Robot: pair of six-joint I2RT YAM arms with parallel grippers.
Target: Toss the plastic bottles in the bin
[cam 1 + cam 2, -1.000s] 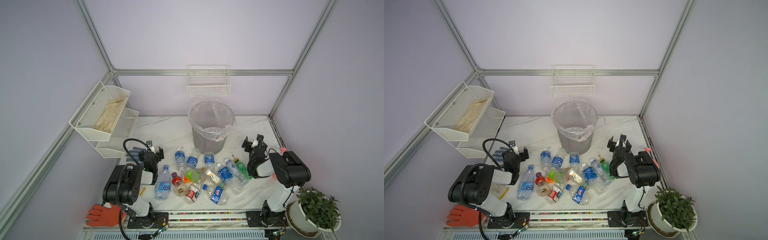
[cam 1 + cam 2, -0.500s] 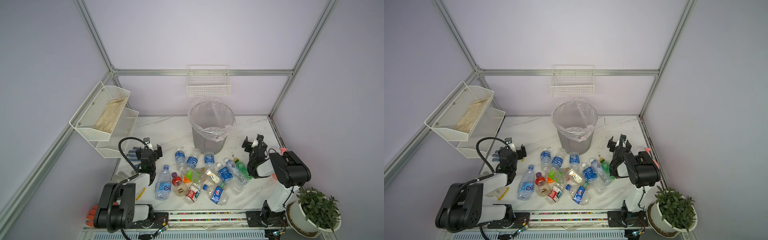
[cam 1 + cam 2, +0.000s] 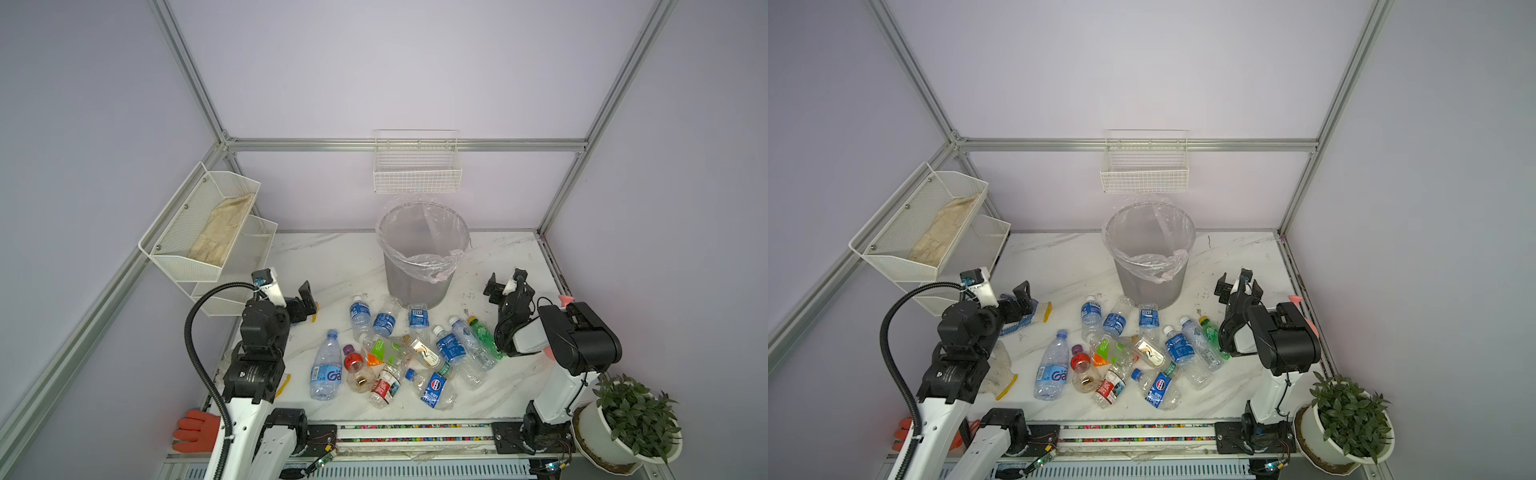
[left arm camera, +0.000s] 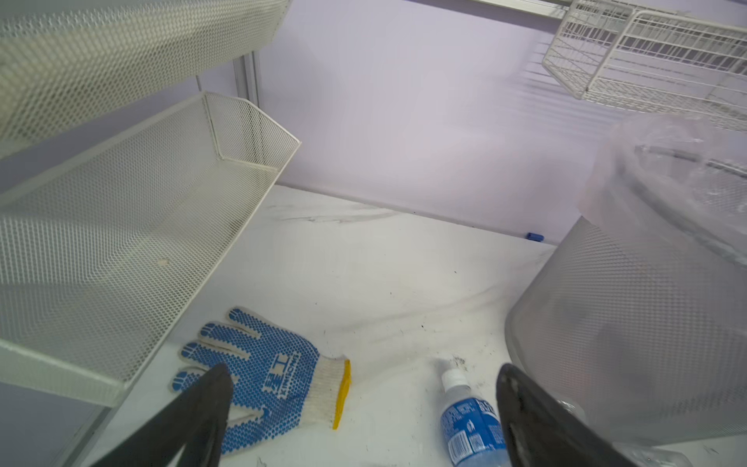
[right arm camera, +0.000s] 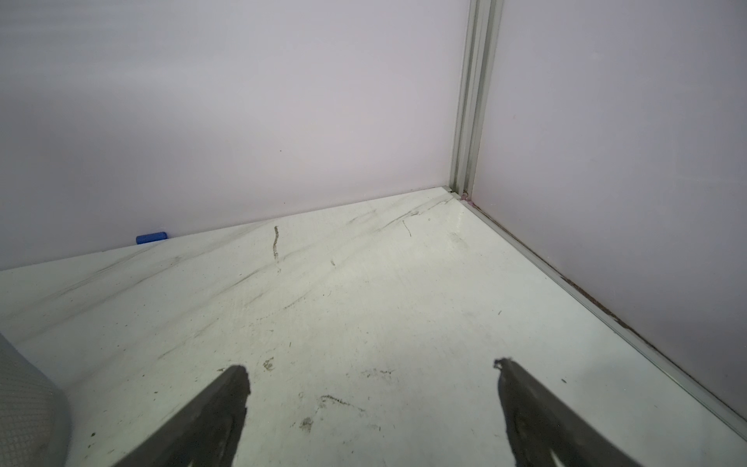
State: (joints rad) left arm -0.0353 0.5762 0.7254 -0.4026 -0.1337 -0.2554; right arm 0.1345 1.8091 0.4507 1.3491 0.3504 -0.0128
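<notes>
Several plastic bottles (image 3: 395, 353) (image 3: 1125, 353) lie in a heap on the marble table, in front of the bin (image 3: 419, 266) (image 3: 1148, 266), a grey mesh basket lined with a clear bag. My left gripper (image 3: 305, 301) (image 3: 1021, 301) hangs open left of the heap, above a glove. In the left wrist view its jaws (image 4: 361, 376) stand wide apart and empty, with a blue-labelled bottle (image 4: 471, 428) and the bin (image 4: 630, 323) close by. My right gripper (image 3: 505, 284) (image 3: 1235, 284) is open right of the bin. It (image 5: 370, 372) holds nothing over bare table.
White mesh shelves (image 3: 208, 232) jut out at the left and a wire basket (image 3: 417, 166) hangs on the back wall. A blue-dotted glove (image 4: 262, 376) lies under my left gripper. An orange glove (image 3: 195, 428) and a potted plant (image 3: 627, 415) sit at the front corners.
My left arm has unfolded, its elbow swinging up and toward the front, while its gripper stays near the blue glove. The right arm has not moved.
</notes>
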